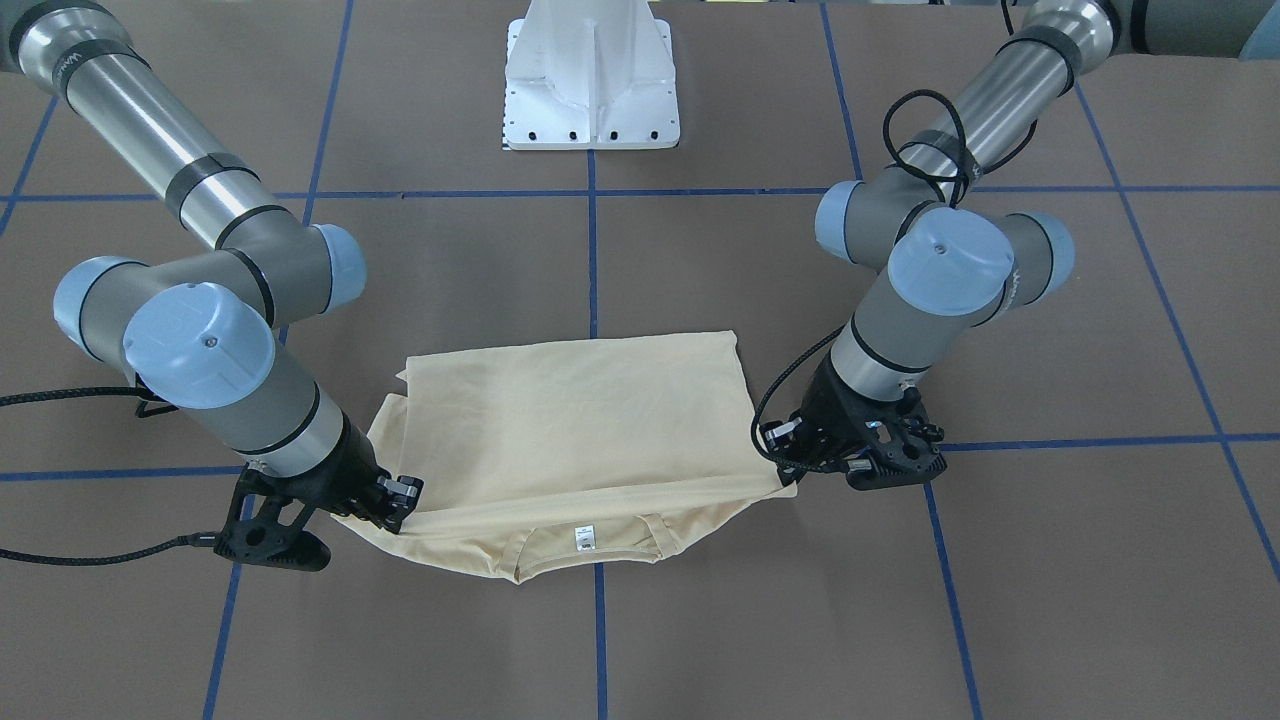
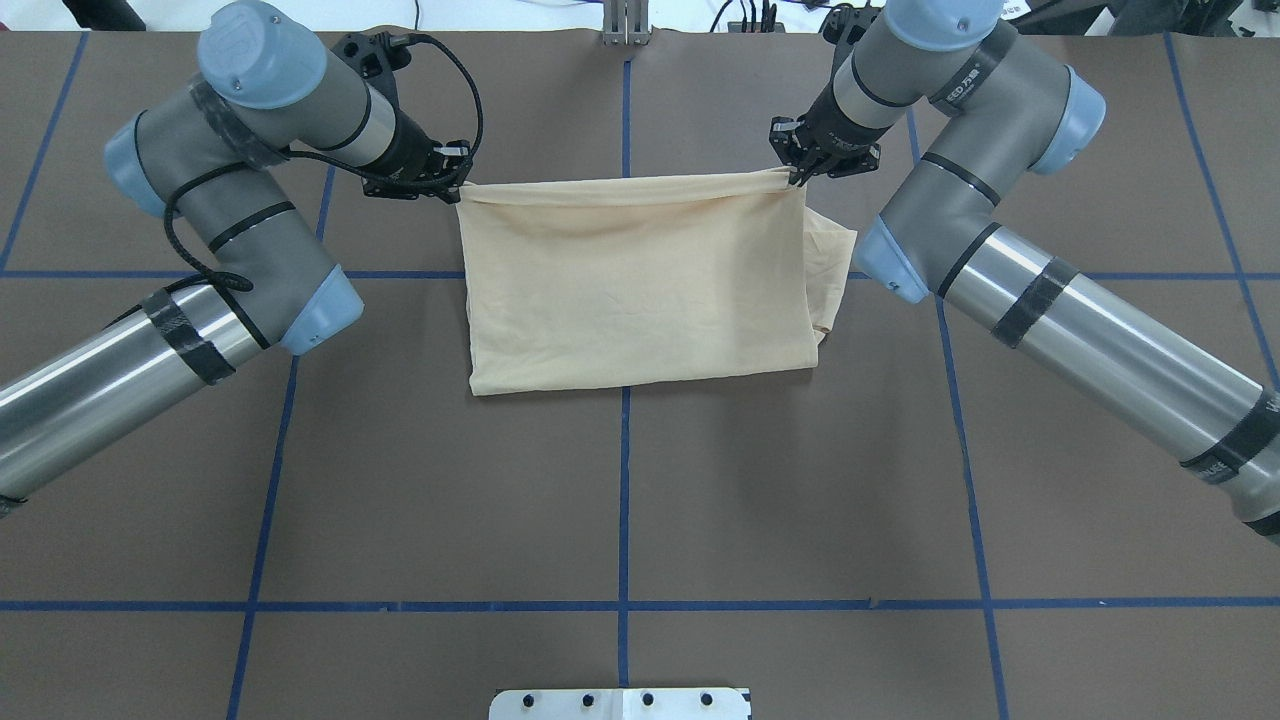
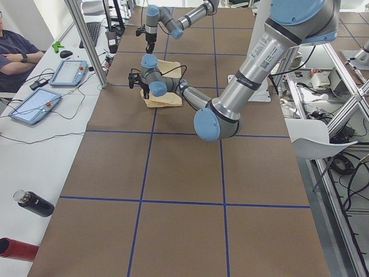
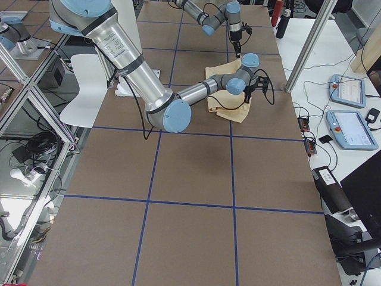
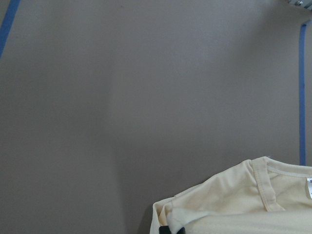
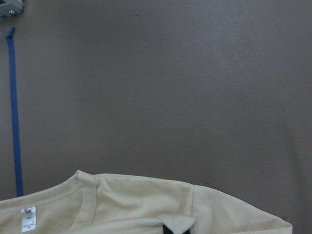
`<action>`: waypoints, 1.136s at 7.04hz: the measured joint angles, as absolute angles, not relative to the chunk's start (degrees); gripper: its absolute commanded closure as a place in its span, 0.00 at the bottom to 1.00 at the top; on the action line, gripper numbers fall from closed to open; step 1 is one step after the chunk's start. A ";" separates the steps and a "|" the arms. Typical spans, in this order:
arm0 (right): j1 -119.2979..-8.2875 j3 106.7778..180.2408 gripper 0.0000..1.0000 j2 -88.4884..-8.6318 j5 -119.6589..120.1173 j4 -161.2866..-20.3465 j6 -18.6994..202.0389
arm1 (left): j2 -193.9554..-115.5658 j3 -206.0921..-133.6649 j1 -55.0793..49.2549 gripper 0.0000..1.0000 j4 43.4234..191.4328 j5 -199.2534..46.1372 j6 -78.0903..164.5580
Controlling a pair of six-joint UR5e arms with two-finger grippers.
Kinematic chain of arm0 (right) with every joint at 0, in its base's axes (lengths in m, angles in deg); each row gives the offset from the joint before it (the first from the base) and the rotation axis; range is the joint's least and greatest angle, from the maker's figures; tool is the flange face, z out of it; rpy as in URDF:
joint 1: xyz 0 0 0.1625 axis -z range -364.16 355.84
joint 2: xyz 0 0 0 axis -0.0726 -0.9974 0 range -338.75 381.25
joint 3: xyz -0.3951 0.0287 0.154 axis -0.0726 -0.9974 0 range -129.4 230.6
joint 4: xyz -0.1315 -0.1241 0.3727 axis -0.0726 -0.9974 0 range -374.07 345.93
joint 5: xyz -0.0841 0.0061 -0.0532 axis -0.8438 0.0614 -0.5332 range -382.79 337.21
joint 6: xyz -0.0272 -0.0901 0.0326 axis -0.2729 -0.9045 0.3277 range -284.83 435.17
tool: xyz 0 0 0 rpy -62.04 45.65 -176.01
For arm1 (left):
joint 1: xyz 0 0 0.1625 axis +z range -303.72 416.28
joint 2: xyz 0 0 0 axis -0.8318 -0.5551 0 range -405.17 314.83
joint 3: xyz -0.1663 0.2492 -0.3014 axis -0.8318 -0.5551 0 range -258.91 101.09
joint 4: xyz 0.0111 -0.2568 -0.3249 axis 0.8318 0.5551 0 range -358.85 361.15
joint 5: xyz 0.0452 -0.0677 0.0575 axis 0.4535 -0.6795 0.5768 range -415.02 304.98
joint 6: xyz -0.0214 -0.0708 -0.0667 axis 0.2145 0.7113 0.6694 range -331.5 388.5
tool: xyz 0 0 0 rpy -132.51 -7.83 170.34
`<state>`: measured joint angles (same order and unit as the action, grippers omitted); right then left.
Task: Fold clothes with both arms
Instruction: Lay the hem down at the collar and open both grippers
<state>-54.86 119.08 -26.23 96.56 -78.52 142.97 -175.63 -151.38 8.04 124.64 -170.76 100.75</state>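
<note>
Our left hand and right hand each pinch a far corner of the folded shirt on the surface.

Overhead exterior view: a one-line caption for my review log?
Left gripper and right gripper hold the cream shirt by its far corners, edge stretched between them.

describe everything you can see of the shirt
The shirt is thin, pale cream-yellow cloth, lying folded in half on the brown table. Its upper layer's edge is stretched taut between the left gripper and the right gripper, each pinching a corner. Beyond that edge the collar with a small white label shows. A tucked sleeve bulges out on the robot's right. No print shows.
</note>
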 measured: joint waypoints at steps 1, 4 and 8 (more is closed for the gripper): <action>-54.15 118.13 1.00 -26.16 96.34 -78.06 142.95 | -176.77 -148.05 8.49 1.00 127.44 -170.68 101.16; -53.18 117.60 0.19 -26.25 96.21 -77.50 142.85 | -177.26 -145.76 11.04 0.60 129.34 -169.13 100.98; -53.77 117.79 0.00 -27.00 96.44 -75.06 140.89 | -176.11 -147.24 9.39 0.01 128.91 -168.30 97.78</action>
<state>-53.77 117.79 -27.00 96.44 -75.06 140.89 -176.11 -147.24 9.39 128.91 -168.30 97.78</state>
